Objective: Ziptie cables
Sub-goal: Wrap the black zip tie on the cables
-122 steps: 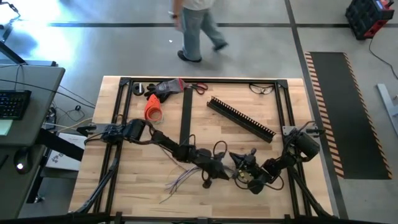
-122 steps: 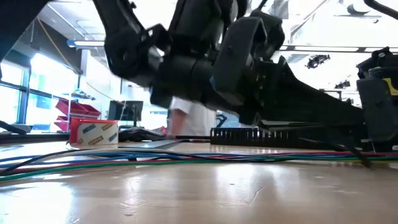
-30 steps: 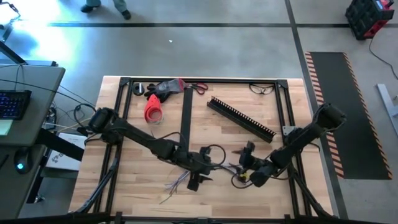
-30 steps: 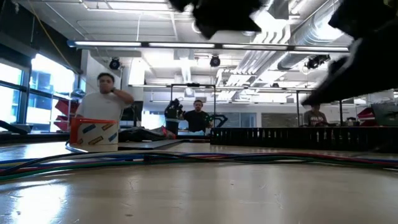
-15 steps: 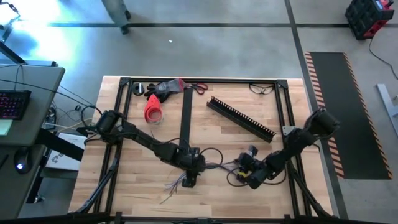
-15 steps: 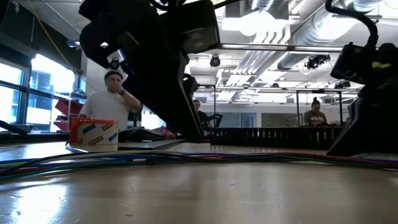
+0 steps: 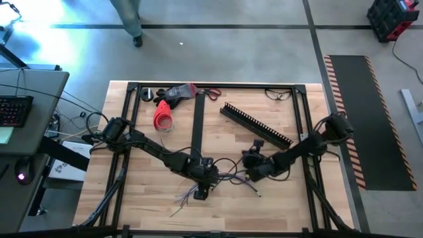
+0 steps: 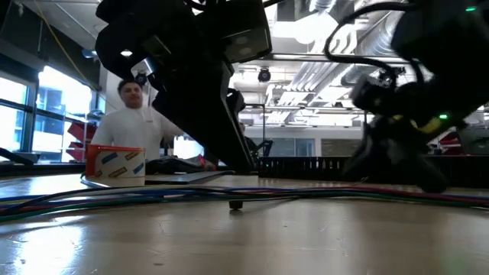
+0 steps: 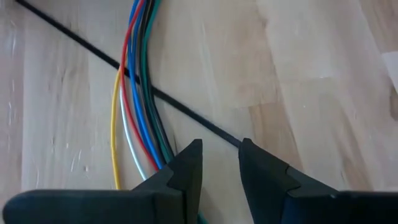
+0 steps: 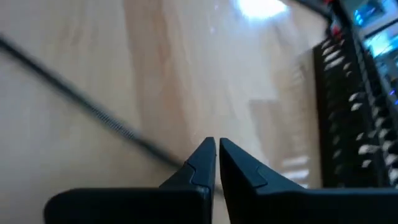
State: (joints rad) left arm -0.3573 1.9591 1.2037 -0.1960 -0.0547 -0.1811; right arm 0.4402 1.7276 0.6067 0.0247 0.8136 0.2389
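Note:
The cables (image 7: 187, 196), thin wires in blue, red, green, yellow and white (image 9: 140, 93), lie on the wood at the near middle, their free ends splayed. A thin black strip (image 9: 81, 45) crosses them at a slant and runs up to one fingertip of my left gripper (image 9: 221, 155). That gripper (image 7: 201, 191) is down at the table beside the bundle, fingers a little apart with bare wood between them. My right gripper (image 10: 216, 149) is shut, right of it (image 7: 247, 165). A blurred dark strip (image 10: 93, 112) ends behind one of its fingers. My left gripper stands slanting down at the table, and the cables pass behind one finger (image 9: 180, 171). I cannot tell whether it touches them or the strip. My right gripper has the dark strip running behind one shut finger (image 10: 193, 165). Whether the strip is pinched, I cannot tell.
A black comb-toothed channel (image 7: 256, 124) lies at the far right and a flat black strip (image 7: 196, 122) at the middle. An orange roll (image 7: 162, 116), a tool (image 7: 175, 94), scissors (image 7: 211, 93) and glasses (image 7: 277, 94) sit along the far edge. People stand beyond the table (image 8: 134, 122).
My left gripper has moved left, low over the table, beside the cables and then kept still. My right gripper has swung toward the table's left and far edge, rolling as it went. A small dark piece now shows on the table in the low view.

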